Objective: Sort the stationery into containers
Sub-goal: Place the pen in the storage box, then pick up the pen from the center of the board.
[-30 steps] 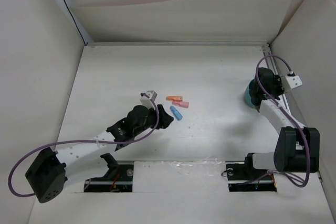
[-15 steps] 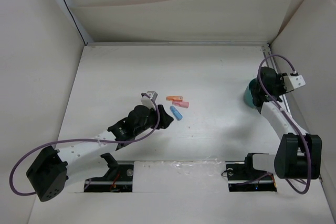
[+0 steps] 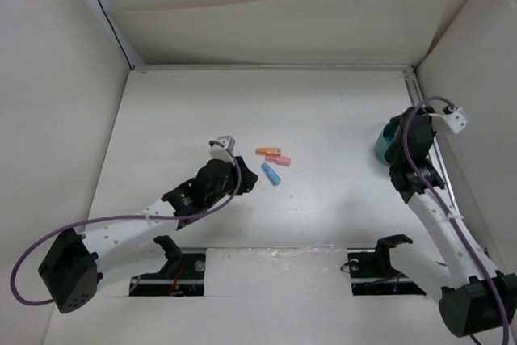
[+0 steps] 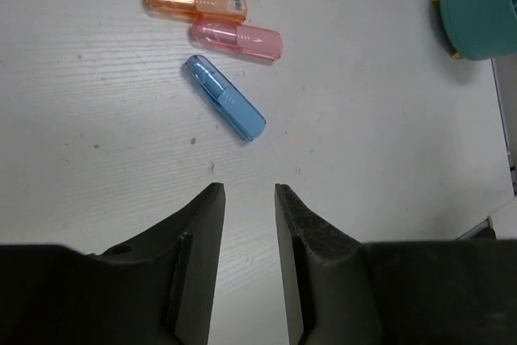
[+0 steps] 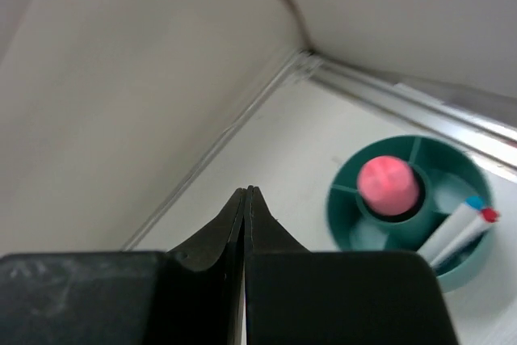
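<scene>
A: How is the left gripper [image 4: 249,191] set?

B: Its fingers stand a narrow gap apart with nothing between them, low over the worktop [image 3: 323,111]. Just ahead lie a blue capsule [image 4: 224,108], a pink piece [image 4: 236,41] and an orange piece [image 4: 195,3], close together around the middle of the worktop.

A: And the right gripper [image 5: 246,190]?

B: Its fingers are pressed together and empty, above the teal organizer [image 4: 477,14] by the worktop's right edge. A pink cylinder [image 5: 388,185] stands in the organizer's hub, and two white pens lean in an outer compartment.
</scene>
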{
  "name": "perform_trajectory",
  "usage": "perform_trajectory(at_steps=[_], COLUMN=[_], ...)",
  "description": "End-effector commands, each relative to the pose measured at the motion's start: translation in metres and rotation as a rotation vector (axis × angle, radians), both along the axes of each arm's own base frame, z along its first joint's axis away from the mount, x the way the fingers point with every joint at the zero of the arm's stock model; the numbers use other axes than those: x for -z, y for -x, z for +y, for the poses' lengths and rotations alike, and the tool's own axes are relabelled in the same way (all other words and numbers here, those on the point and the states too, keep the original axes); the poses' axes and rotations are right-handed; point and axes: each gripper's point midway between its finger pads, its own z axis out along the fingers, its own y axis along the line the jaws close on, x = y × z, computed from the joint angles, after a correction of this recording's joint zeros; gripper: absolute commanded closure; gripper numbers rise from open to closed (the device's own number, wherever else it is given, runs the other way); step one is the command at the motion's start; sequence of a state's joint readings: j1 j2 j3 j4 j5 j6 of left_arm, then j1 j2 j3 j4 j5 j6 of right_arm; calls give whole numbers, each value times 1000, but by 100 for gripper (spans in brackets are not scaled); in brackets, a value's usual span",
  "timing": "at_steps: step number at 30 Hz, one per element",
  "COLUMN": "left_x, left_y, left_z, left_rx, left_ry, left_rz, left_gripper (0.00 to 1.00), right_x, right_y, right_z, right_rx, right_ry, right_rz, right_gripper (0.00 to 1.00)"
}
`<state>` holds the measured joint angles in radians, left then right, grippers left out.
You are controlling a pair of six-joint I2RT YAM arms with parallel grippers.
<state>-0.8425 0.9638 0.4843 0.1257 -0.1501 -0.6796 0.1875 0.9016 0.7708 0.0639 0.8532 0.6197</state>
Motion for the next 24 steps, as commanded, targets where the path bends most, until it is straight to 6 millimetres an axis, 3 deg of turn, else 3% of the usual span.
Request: perform_trajectory(at_steps=[1, 2, 4, 5, 10, 11, 13, 14, 17, 18, 22, 24], left_x=[-26, -38, -34, -34, -24, -8, -8, 6, 11, 28, 49, 46], left_y=[-16, -20, -24, -28, -44, -44, -51, -54, -61, -62, -70, -76], left_z=[8, 6, 6, 6, -2, -7, -15, -19, -33, -34, -43, -54], left_rx=[-120, -128, -150, -172, -213, -209, -209, -208, -188, -193, -193, -191], left_ry=[12, 21, 5, 5, -75, -117, -138, -173, -199, -236, -288, -285], left_rz=[-16, -28, -14, -12, 34, 73, 88, 113, 149, 184, 221, 210], left_gripper=[73, 75, 76, 79, 88, 88, 91, 88, 78, 75, 68, 66], right_x=[-18, -20, -26, -20, -2, 7, 14, 18, 29, 24, 31, 31], right_y=[-10, -11, -9, -6, -3, -5, -7, -7, -5, -3, 4, 5], right_z=[59, 85, 114, 137, 190, 196, 200, 204, 203, 205, 209, 211], right_rx=[-327, -440, -568, -660, -827, -845, -841, -853, -855, -867, -898, -911], right_ry=[33, 30, 46, 46, 114, 145, 164, 175, 191, 177, 165, 164], right_rz=[22, 25, 18, 48, 124, 159, 182, 193, 220, 203, 188, 187], right_gripper=[100, 100, 100, 100, 96, 91, 82, 75, 68, 63, 58, 58])
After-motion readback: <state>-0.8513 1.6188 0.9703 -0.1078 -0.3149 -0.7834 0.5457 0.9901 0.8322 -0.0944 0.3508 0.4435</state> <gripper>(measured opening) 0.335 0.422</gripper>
